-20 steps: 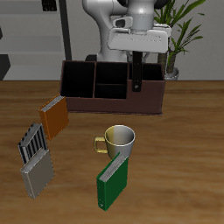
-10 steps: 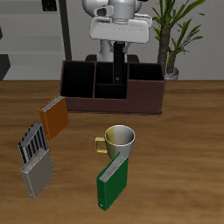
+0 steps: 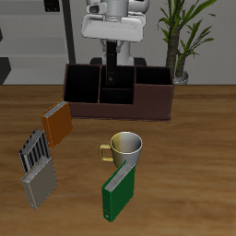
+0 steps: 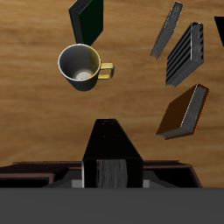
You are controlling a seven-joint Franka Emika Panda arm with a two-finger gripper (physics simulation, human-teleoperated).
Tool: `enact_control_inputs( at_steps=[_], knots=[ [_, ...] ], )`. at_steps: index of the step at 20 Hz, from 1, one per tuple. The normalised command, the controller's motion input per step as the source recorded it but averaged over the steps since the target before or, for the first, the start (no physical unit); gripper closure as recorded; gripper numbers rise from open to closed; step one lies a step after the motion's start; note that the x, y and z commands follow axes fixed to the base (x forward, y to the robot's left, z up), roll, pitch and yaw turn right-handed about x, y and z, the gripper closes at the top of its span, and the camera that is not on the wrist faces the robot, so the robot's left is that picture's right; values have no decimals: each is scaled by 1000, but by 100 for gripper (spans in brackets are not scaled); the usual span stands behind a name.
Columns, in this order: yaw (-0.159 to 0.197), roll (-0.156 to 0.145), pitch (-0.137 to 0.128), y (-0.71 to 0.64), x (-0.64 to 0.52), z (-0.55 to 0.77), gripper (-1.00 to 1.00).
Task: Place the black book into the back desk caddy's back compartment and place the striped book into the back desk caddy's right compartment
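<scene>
My gripper (image 3: 112, 43) is shut on the black book (image 3: 112, 66), which hangs upright over the middle section of the back desk caddy (image 3: 92, 108). The book's lower edge is about level with the rim near the back compartment (image 3: 119, 76); I cannot tell whether it is inside. The wrist view has the black book (image 4: 111, 149) between the fingers, pale page edges showing, above the caddy's dark wall (image 4: 35, 172). The striped book (image 3: 35, 150) (image 4: 185, 52) lies on the table, nearer the front edge. The right compartment (image 3: 153, 92) holds nothing.
On the table lie an orange-brown book (image 3: 57, 123), a grey book (image 3: 39, 185) beside the striped one, and a green book (image 3: 118, 191) leaning by a yellow mug (image 3: 125, 147). A potted plant (image 3: 182, 41) stands behind the caddy's wide end.
The gripper has carried the black book sideways from above the caddy's wide end section to above its middle section, and slightly farther back.
</scene>
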Motion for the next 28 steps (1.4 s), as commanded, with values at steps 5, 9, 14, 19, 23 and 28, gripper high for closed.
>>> enact_control_inputs(
  at_steps=[5,9,14,19,23,28],
  knots=[
    [0,2,11,-91,-153,-14,100],
    [4,17,10,-65,-391,25,100],
    [-5,-2,24,34,-211,7,100],
    [21,12,32,-21,-254,62,100],
    [-3,28,-13,-90,-255,189,100],
    [15,-1,13,-88,-204,19,100]
  ],
)
